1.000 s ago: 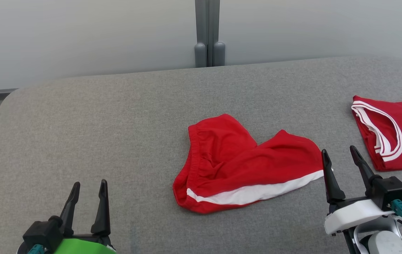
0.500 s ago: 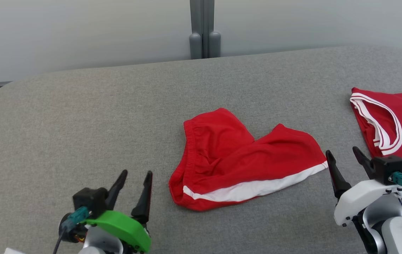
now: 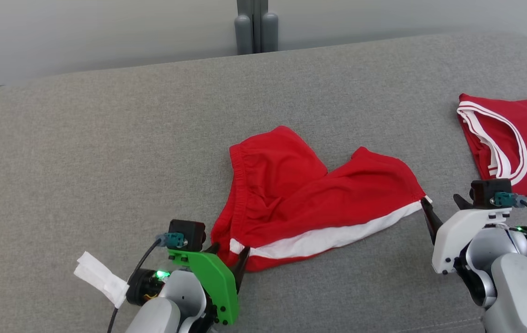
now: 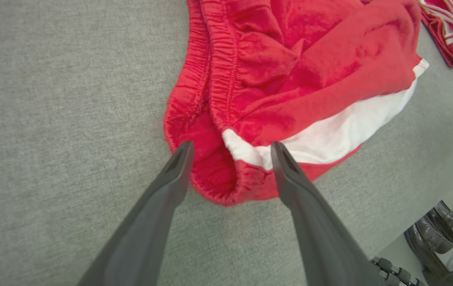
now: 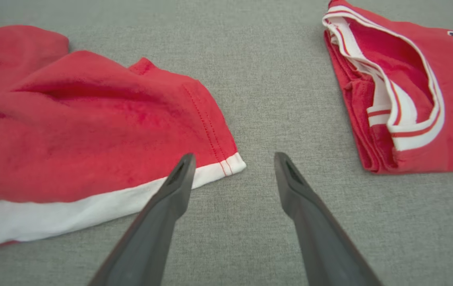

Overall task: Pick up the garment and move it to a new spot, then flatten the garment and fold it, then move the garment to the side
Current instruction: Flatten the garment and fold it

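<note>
The garment is a pair of red shorts [image 3: 309,199] with a white side stripe, lying crumpled in the middle of the grey padded table [image 3: 106,152]. My left gripper [image 3: 229,249] is open at the shorts' near-left corner. In the left wrist view its two fingers straddle the bunched waistband corner [image 4: 218,186] of the shorts [image 4: 290,79]. My right gripper [image 3: 439,202] is open at the right hem. In the right wrist view the white-striped hem corner [image 5: 234,163] lies between the fingertips of that gripper [image 5: 232,158], close to its left finger [image 5: 179,178].
A folded red jersey [image 3: 508,143] with white trim lies at the table's right side, close to my right gripper, and appears as the jersey [image 5: 405,91] in the right wrist view. A grey post [image 3: 250,25] stands behind the table. A person's dark shoes [image 4: 441,234] show past the table's edge.
The head camera has tilted down. Both grippers moved forward to the shorts; the left one also swung right to the waistband corner, the right one reached the hem corner. Both stayed open.
</note>
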Controlling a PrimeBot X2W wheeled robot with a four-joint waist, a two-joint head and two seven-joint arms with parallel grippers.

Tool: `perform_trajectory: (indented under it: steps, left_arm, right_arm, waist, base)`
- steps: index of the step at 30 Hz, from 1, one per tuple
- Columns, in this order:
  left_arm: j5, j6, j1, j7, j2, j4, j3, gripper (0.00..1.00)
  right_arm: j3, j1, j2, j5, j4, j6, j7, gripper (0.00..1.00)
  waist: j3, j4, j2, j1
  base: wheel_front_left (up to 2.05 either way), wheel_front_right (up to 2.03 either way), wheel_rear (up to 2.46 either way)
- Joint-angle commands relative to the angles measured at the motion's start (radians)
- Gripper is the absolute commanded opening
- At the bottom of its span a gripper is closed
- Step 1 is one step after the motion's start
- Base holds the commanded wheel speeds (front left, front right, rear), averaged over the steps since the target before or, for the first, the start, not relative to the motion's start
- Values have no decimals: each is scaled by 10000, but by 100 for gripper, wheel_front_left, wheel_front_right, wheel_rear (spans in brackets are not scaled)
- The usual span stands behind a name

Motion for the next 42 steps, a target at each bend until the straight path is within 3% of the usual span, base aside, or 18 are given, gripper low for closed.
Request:
perform_trajectory:
  steps: [1,12,25,26,27,31,35,42]
  left_arm:
    - [-70,72,-208,178,29,78,-14,100]
    - [-115,236,-572,875,17,4,-355,100]
    - [-275,616,-401,1424,231,-796,-258,100]
    - [-322,652,-343,1540,261,-874,-270,100]
    - [-357,658,-270,1674,288,-944,-293,93]
    - [-512,631,-124,2018,387,-1133,-361,0]
    - [-640,400,-140,1780,396,-1072,-399,0]
    - [-1339,-97,-421,279,119,-1183,-92,0]
  right_arm:
    - [-54,-260,14,-33,242,-16,57,100]
    - [-22,-1349,267,-154,2322,-16,-153,100]
    - [226,-1963,252,95,3645,-16,-319,100]
    - [263,-1976,249,128,3719,-16,-301,81]
    - [288,-1980,261,165,3795,-16,-277,44]
    - [335,-1960,262,239,3915,-16,-269,12]
    - [415,-1972,267,316,3881,-17,-371,0]
    - [315,-1914,185,825,3015,-16,-1159,0]
  waist:
    - [179,-58,0,0]
    - [473,143,0,0]
    - [702,241,0,0]
    - [712,259,0,0]
    - [716,278,0,0]
    - [712,319,0,0]
    - [675,290,0,0]
    - [476,236,0,0]
  base:
    - [0,0,0]
    - [0,0,0]
    - [0,0,0]
    - [0,0,0]
    - [0,0,0]
    - [0,0,0]
    - [0,0,0]
    - [0,0,0]
